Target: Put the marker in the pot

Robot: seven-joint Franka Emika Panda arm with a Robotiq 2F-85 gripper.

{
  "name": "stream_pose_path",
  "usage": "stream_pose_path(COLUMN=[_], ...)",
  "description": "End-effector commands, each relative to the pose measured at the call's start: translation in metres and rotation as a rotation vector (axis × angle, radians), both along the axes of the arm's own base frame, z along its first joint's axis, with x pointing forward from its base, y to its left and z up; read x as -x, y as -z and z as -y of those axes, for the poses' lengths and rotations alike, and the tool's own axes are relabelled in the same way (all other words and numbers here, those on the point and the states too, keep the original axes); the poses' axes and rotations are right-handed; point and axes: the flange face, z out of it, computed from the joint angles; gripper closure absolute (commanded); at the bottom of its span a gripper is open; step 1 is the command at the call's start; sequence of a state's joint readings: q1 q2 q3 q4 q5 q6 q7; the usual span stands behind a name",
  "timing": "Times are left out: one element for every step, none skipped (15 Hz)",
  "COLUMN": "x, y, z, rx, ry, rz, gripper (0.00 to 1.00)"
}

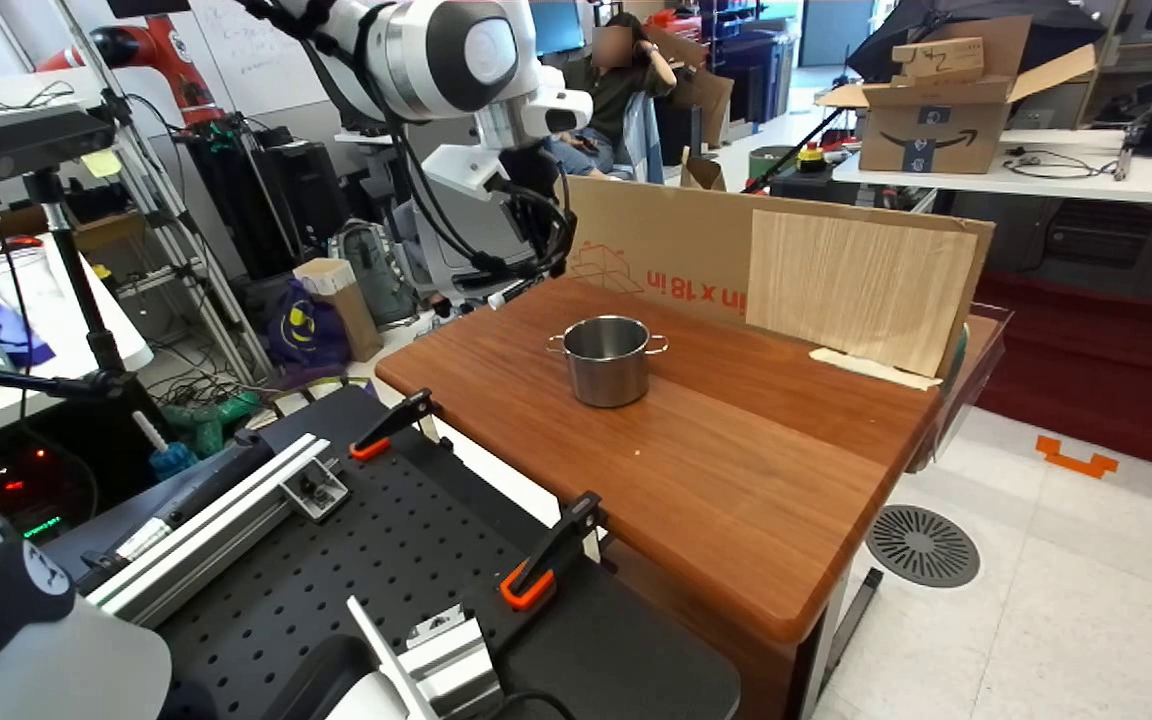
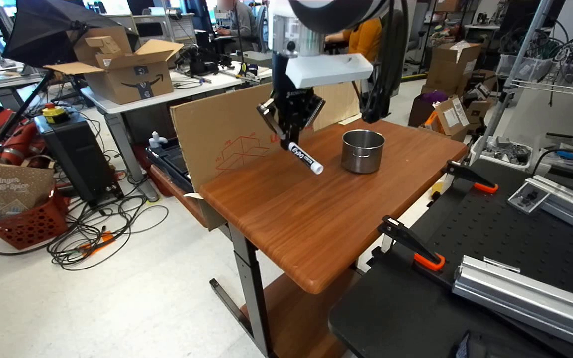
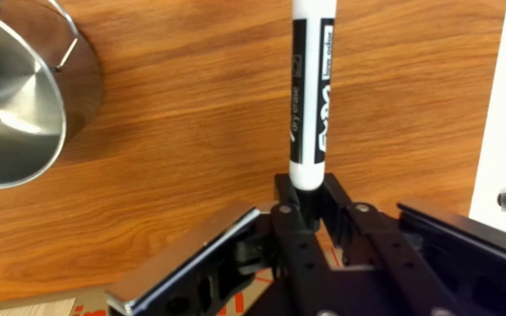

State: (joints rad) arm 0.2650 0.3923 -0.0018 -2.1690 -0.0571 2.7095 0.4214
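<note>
Robot jaws, drawn nearly together, are pinching an Expo dry-erase marker (image 2: 306,158) by one end, holding it aslant above the wooden desk (image 2: 286,223); in an exterior view, a steel pot (image 2: 361,160) is standing to the marker's right.

In an exterior view, the pot (image 2: 362,158) stands on the table (image 2: 306,219), right of the marker (image 2: 306,158).

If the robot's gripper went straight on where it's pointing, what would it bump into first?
Probably the wooden tabletop: the gripper points down at it. The dry-erase marker it holds hangs lower, so that would likely touch first. The steel pot sits off to the side. How far down is unclear.
</note>
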Motion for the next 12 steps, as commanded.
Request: stream_pose_path(x=[0.028,0.034,0.039,0.046,0.050,0.055,0.059,0.062,0.063,0.065,0.064,0.064], y=[-0.032,-0.041,-0.047,-0.055,-0.061,-0.067,-0.072,-0.077,-0.081,-0.086,-0.088,-0.091], z=[0.018,0.025,0.032,0.039,0.045,0.053,0.061,0.069,0.078,0.089,0.097,0.106], rx=[-0.015,-0.018,-0.021,-0.021,-0.020,-0.018,-0.015,-0.010,-0.004,0.003,0.009,0.017], ry=[0.024,0.029,0.031,0.037,0.040,0.047,0.051,0.056,0.060,0.069,0.074,0.081], rz=[0.110,0.142,0.168,0.199,0.224,0.255,0.287,0.312,0.337,0.360,0.377,0.392], gripper=[0.95,0.95,0.95,0.95,0.95,0.95,0.95,0.95,0.95,0.95,0.95,0.95])
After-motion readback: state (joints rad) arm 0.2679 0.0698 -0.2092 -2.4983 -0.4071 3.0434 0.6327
